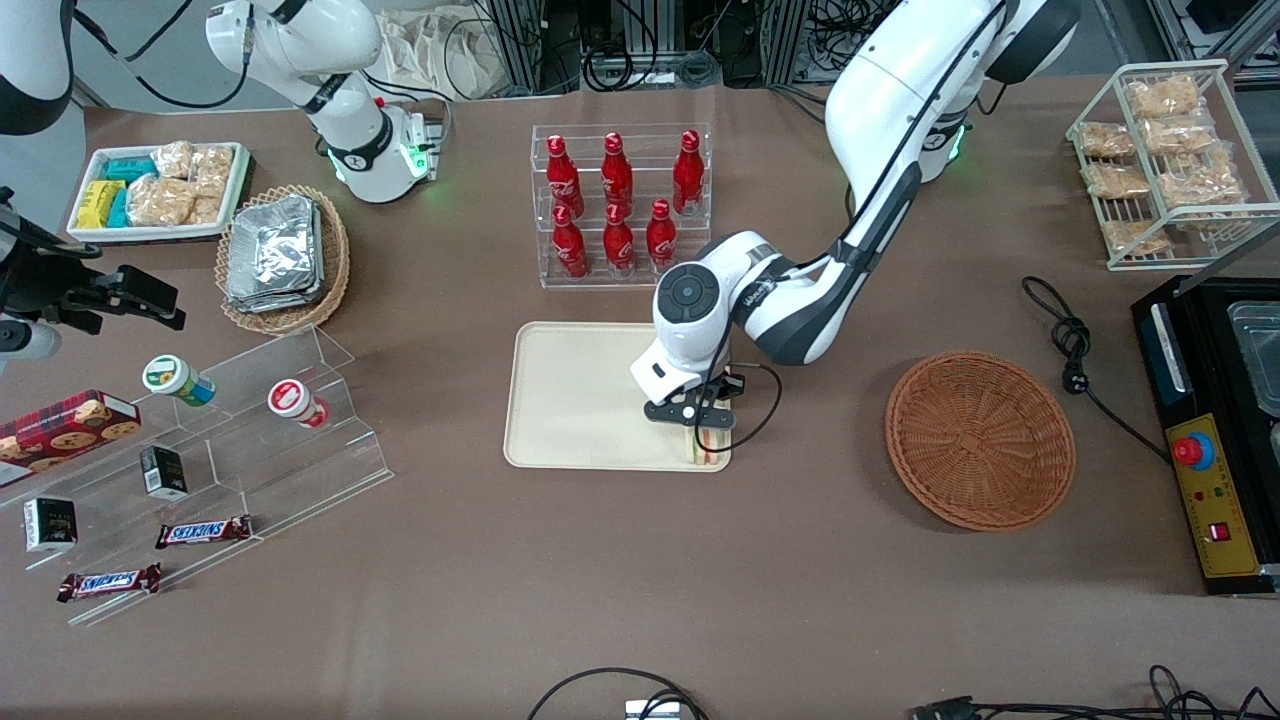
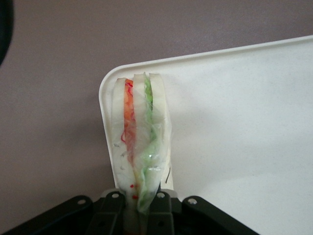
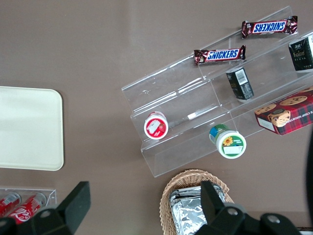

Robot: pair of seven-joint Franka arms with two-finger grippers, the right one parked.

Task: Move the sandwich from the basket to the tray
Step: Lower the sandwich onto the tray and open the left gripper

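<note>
The sandwich (image 2: 139, 142), a wedge of pale bread with orange-red and green layers in clear wrap, hangs pinched between my gripper's (image 2: 139, 208) black fingers. In the front view the gripper (image 1: 700, 425) is over the cream-beige tray's (image 1: 575, 400) corner that is nearest the camera and toward the working arm's end, and only a bit of the sandwich (image 1: 708, 447) shows under it. The wrist view shows the wedge above that rounded tray corner (image 2: 105, 93). The reddish-brown wicker basket (image 1: 980, 440) sits empty toward the working arm's end of the table.
A clear rack of red bottles (image 1: 620, 205) stands farther from the camera than the tray. A stepped acrylic shelf (image 1: 220, 450) with snacks, a tan basket of foil packets (image 1: 280, 255) and a small white snack tray (image 1: 160, 190) lie toward the parked arm's end. A wire rack (image 1: 1165, 165) and black machine (image 1: 1215, 430) lie past the basket.
</note>
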